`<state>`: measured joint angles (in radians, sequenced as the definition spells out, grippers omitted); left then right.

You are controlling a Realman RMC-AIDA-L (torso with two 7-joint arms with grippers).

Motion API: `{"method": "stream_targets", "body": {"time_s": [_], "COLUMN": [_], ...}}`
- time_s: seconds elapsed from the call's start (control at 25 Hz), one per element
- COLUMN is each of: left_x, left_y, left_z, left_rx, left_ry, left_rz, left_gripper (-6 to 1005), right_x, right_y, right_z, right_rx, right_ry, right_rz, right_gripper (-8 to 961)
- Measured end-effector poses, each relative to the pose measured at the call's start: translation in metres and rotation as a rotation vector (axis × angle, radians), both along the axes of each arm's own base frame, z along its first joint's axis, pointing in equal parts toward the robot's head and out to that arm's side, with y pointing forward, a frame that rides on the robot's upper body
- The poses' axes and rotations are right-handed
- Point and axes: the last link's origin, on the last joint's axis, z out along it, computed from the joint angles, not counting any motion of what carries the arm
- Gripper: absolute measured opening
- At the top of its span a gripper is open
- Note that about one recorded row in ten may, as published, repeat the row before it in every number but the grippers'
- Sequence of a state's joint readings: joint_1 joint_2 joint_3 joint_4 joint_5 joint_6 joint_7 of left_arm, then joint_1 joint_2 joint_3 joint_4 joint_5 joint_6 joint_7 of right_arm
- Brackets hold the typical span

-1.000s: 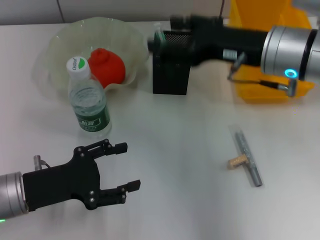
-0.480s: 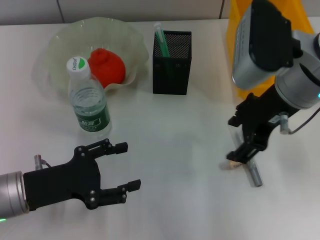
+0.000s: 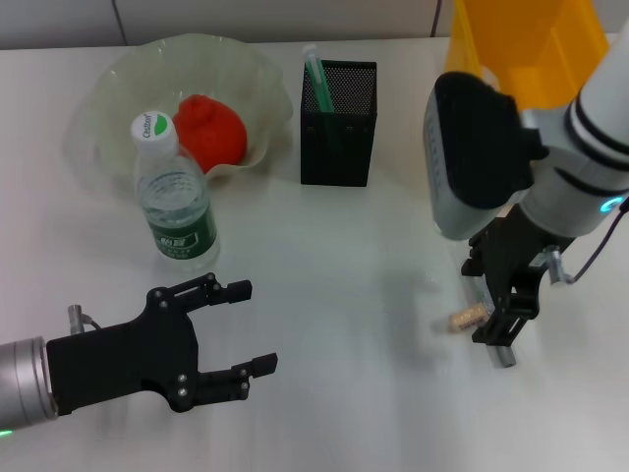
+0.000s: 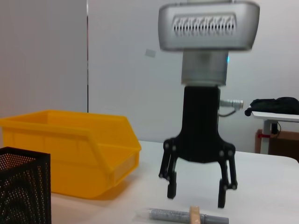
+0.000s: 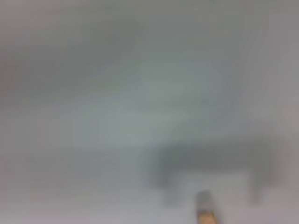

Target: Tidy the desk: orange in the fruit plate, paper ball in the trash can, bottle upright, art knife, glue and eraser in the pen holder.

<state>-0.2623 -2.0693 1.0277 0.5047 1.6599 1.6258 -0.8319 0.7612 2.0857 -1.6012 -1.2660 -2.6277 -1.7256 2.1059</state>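
Note:
A grey art knife lies on the white desk at the right, with a small tan eraser against it. My right gripper hangs open just above them, fingers pointing down on either side of the eraser. The left wrist view shows this gripper open over the knife and eraser. The black mesh pen holder holds a green glue stick. The orange lies in the fruit plate. The bottle stands upright. My left gripper is open and empty at the front left. No paper ball shows.
A yellow bin stands at the back right, behind my right arm; it also shows in the left wrist view beside the pen holder. The right wrist view is a blur with a tan tip at its edge.
My right arm has swung from over the pen holder to the art knife and eraser and come down over them, open. The left arm has not moved.

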Motion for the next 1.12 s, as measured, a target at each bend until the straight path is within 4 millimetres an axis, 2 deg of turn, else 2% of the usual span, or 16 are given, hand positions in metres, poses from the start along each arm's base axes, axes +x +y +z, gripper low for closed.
{"method": "stream_targets", "body": {"time_s": [0.36, 0.6, 0.96, 1.12], "left_x": [0.0, 0.0, 0.001, 0.0], "left_y": [0.0, 0.0, 0.0, 0.0], "left_z": [0.0, 0.0, 0.0, 0.0], "left_rx": [0.0, -0.001, 0.002, 0.002], "left_ry": [0.0, -0.001, 0.0, 0.0], "left_rz": [0.0, -0.001, -0.005, -0.005], "left_gripper": [808, 807, 805, 805], "right_x": [0.013, 0.015, 0.011, 0.0], "right_y": [0.004, 0.003, 0.002, 0.003], "right_z": [-0.019, -0.026, -0.027, -0.021], "right_rx": [-0.014, -0.024, -0.037, -0.026], "right_ry": [-0.035, -0.047, -0.039, 0.009], "right_rz": [0.005, 0.028, 0.024, 0.011], "right_gripper": [800, 678, 284, 148]}}
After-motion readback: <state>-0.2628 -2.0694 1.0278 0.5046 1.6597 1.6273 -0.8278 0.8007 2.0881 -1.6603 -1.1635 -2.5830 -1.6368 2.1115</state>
